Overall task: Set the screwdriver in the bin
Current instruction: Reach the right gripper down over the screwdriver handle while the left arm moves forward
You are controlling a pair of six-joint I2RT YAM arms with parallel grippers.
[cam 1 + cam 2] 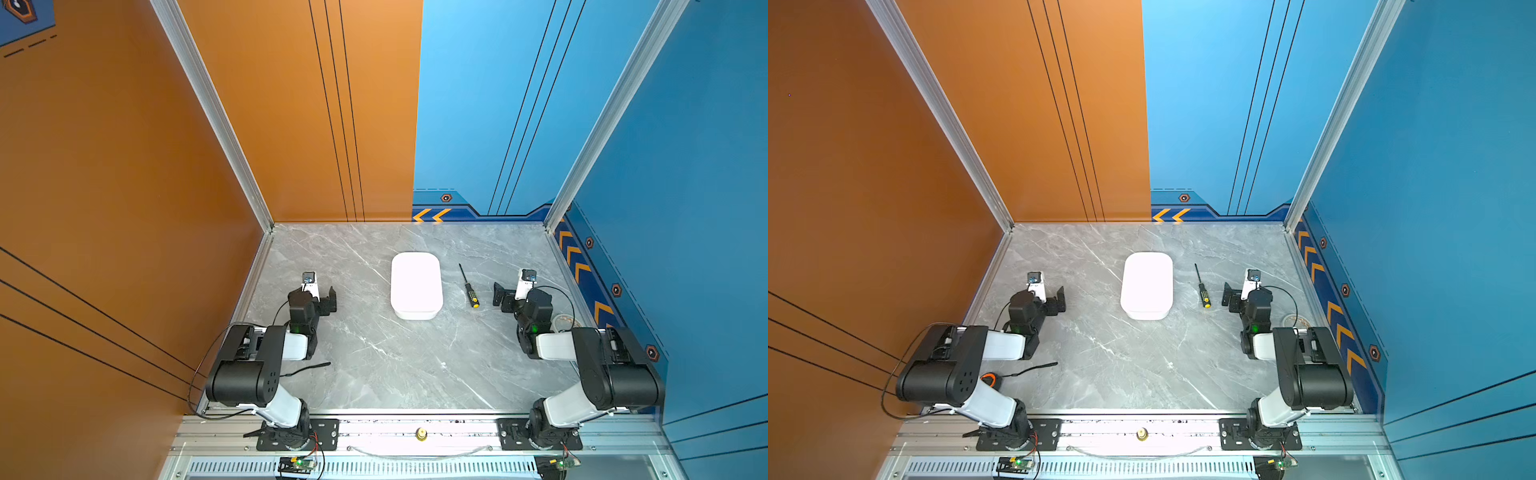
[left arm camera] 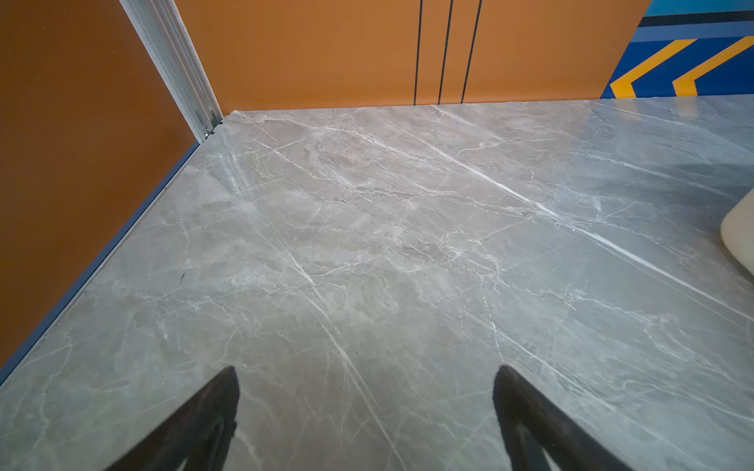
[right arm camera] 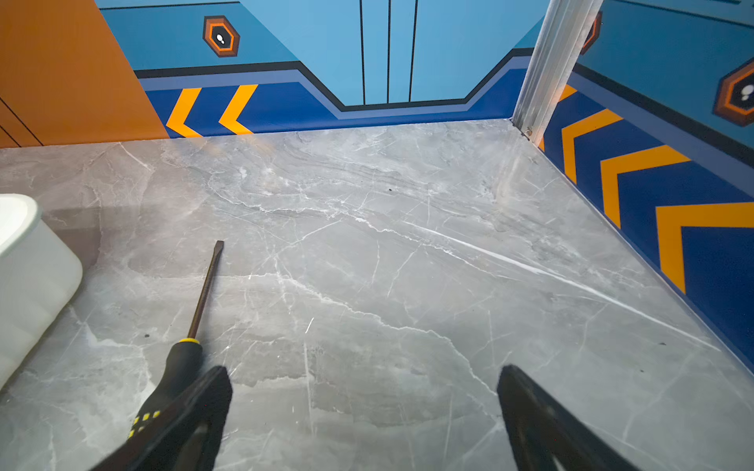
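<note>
step in hand: the approach, nothing picked up yet. the screwdriver (image 1: pixel 468 286) lies flat on the table (image 1: pixel 395 365), just right of the bin (image 1: pixel 415 315) in both top views. it is apart from the bin and roughly parallel to its long side, tip toward the back wall, yellow-capped handle toward the arms. the bin looks empty. the right gripper (image 3: pixel 363 371) is spread as wide as it goes and holds nothing. in the right wrist view the screwdriver sits off to one side of the jaws, not between them, its handle partly hidden behind one finger (image 3: pixel 204 407). in a top view the right gripper (image 1: pixel 1229 297) stands just beside the handle with a sliver of table between, so i read it as not touching. the left gripper (image 2: pixel 367 369) is also wide open over bare table, empty. next move, as i judge it: shift the right gripper sideways toward the bin until the handle sits between the fingers, drop low, close across the handle, then lift and carry it over the rim. the thin shaft would likely be a poorer hold.
</note>
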